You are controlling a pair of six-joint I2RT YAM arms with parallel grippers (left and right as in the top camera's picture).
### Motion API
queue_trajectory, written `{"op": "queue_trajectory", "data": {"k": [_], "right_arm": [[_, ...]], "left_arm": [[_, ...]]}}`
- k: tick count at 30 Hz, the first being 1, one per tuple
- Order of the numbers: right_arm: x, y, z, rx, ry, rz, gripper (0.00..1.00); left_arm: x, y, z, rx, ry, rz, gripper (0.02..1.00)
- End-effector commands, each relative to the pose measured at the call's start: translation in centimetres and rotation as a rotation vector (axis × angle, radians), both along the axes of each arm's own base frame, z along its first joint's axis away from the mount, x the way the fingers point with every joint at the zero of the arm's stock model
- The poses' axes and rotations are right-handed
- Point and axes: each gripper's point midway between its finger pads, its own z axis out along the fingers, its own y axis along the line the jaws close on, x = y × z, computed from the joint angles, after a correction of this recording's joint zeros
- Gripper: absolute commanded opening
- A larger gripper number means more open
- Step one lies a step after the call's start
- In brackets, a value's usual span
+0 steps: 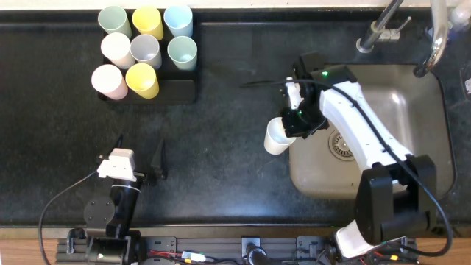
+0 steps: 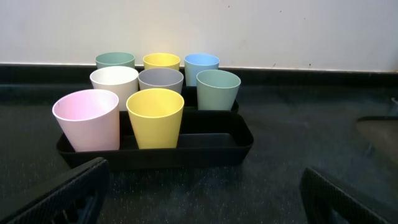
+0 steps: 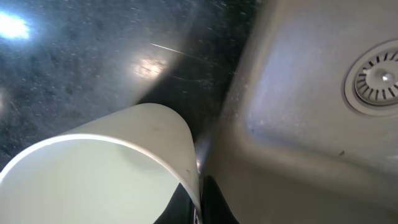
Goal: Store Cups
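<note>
Your right gripper (image 1: 288,126) pinches the white cup (image 1: 276,138) over the rim of the sink (image 1: 419,110), fingertips hidden behind it. Your left gripper (image 2: 205,196) has its fingers spread, facing the tray (image 2: 236,140) of stored cups (image 2: 155,118).

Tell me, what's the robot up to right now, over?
Right gripper shut on white cup, beside the sink edge. Left gripper open, facing the tray. Eight cups racked, one corner free, path clear.

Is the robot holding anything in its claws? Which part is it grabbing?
The right claw holds a white cup by its rim, beside the sink. The left claw is open and holds nothing.
</note>
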Motion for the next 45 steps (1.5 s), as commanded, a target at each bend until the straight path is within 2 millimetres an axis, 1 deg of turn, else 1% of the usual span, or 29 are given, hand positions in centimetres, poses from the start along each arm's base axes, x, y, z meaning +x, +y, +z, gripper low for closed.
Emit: {"op": "queue_trajectory", "data": {"k": [1, 3, 6, 8, 10, 11, 13, 16, 19, 22, 26, 29, 32, 34, 39, 41, 45], "right_arm": [[0.6, 2.3, 1.7, 0.029, -0.052, 0.022, 0.042], [2.0, 3.8, 4.2, 0.059, -0.117, 0.028, 0.042], [5.4, 6.3, 9.7, 0.104, -0.284, 0.006, 0.047], [8.0, 7.6, 13.8, 0.110, -0.432, -0.035, 0.042], [10.1, 9.0, 17.1, 0.128, -0.541, -0.074, 0.045], [10.8, 10.0, 18.2, 0.142, -0.575, -0.079, 0.042], [11.5, 12.0, 19.0, 0.160, -0.594, -0.066, 0.045], [11.7, 15.3, 18.8, 0.177, -0.566, -0.051, 0.042], [11.6, 18.3, 18.0, 0.190, -0.540, -0.041, 0.042], [11.9, 20.6, 15.9, 0.183, -0.518, -0.038, 0.042], [11.6, 22.5, 12.8, 0.158, -0.477, -0.007, 0.040], [11.4, 23.0, 11.8, 0.147, -0.461, 0.004, 0.047], [11.7, 23.2, 11.0, 0.144, -0.456, 0.001, 0.045], [12.0, 23.4, 10.2, 0.140, -0.449, -0.004, 0.042], [12.1, 23.9, 7.3, 0.108, -0.407, 0.002, 0.042], [12.1, 24.0, 6.7, 0.103, -0.399, -0.004, 0.042], [12.4, 24.3, 6.3, 0.107, -0.398, -0.040, 0.042]], "left_arm": [[-0.1, -0.3, 0.1, 0.017, -0.010, -0.018, 1.000], [-0.1, -0.3, 0.1, 0.017, -0.010, -0.018, 1.000], [-0.1, -0.3, 0.1, 0.017, -0.010, -0.018, 1.000], [-0.1, -0.3, 0.1, 0.017, -0.010, -0.018, 1.000], [-0.1, -0.3, 0.1, 0.017, -0.010, -0.018, 1.000], [-0.1, -0.3, 0.1, 0.017, -0.010, -0.018, 1.000], [-0.1, -0.3, 0.1, 0.017, -0.010, -0.018, 1.000], [-0.1, -0.3, 0.1, 0.017, -0.010, -0.018, 1.000], [-0.1, -0.3, 0.1, 0.017, -0.010, -0.018, 1.000], [-0.1, -0.3, 0.1, 0.017, -0.010, -0.018, 1.000], [-0.1, -0.3, 0.1, 0.017, -0.010, -0.018, 1.000], [-0.1, -0.3, 0.1, 0.017, -0.010, -0.018, 1.000], [-0.1, -0.3, 0.1, 0.017, -0.010, -0.018, 1.000], [-0.1, -0.3, 0.1, 0.017, -0.010, -0.018, 1.000], [-0.1, -0.3, 0.1, 0.017, -0.010, -0.018, 1.000], [-0.1, -0.3, 0.1, 0.017, -0.010, -0.018, 1.000], [-0.1, -0.3, 0.1, 0.017, -0.010, -0.018, 1.000]]}}
